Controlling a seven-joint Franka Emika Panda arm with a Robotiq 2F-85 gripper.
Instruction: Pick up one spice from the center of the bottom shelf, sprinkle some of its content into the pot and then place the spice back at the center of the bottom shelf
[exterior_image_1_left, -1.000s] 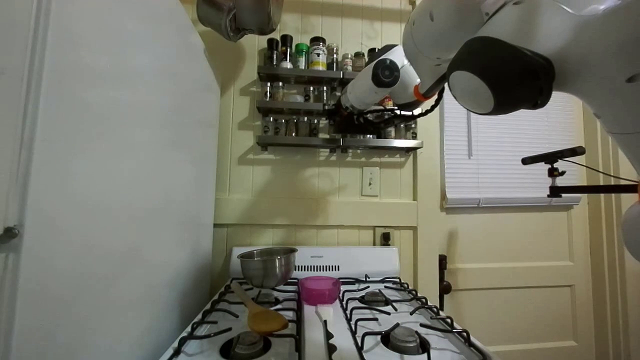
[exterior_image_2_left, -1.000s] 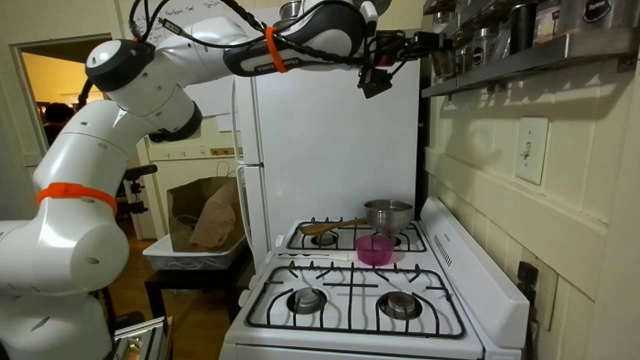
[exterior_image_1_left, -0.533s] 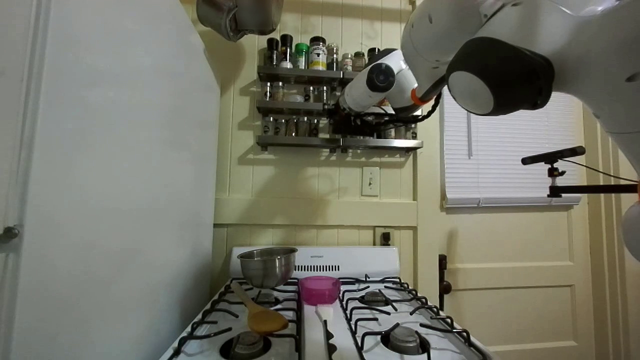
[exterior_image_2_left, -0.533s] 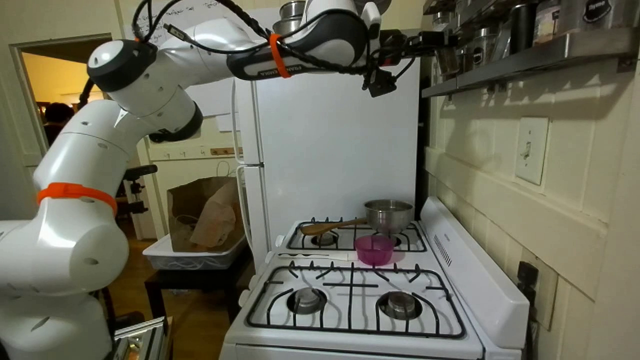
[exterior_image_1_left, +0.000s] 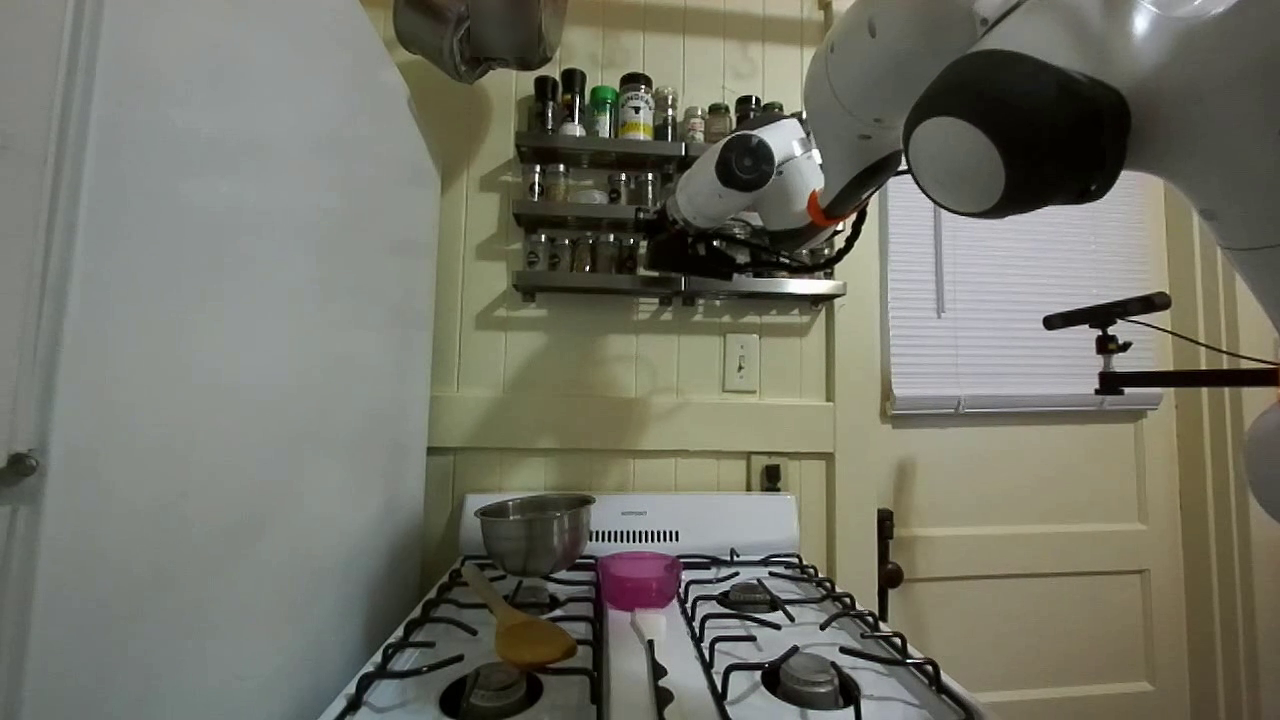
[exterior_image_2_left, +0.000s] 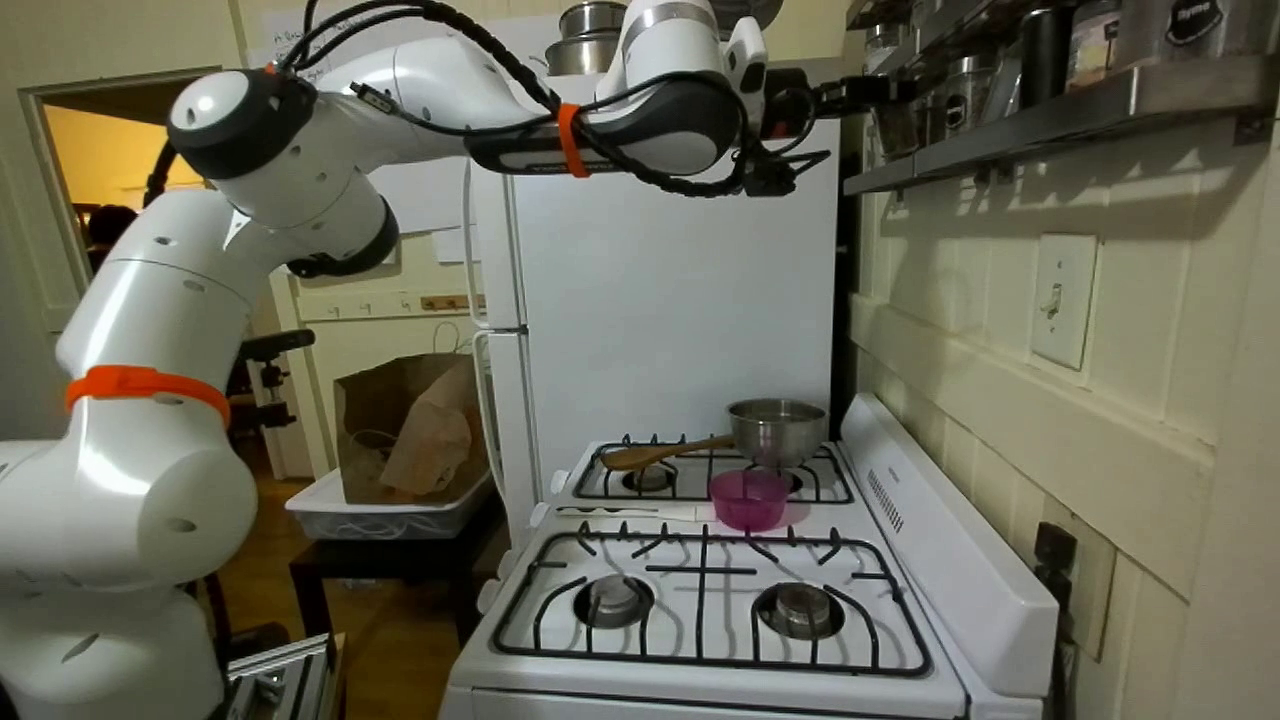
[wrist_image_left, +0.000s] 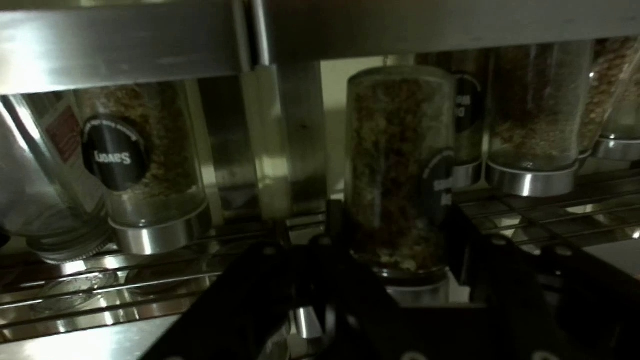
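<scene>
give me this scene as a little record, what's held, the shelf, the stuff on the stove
hand: closed around a glass jar
jar pose: same way up as its neighbours, seemingly just off the shelf
jar label: dark, wording unreadable
bottom shelf: more jars, including the Savory jar
pot: on the stove, over a rear burner
pink bowl: next to the pot
wooden spoon: on the stove, handle toward the pot

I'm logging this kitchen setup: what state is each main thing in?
Spice jar: capped, gripped
Gripper: closed on that jar
Savory jar: capped, upright on the bottom shelf
Metal pot: upright, uncovered
Translucent pink cup: upright, uncovered
Wooden spoon: lying on the stove
Burners: no flame visible
Window blind: lowered
Refrigerator: doors shut
Light switch: toggle position unclear
</scene>
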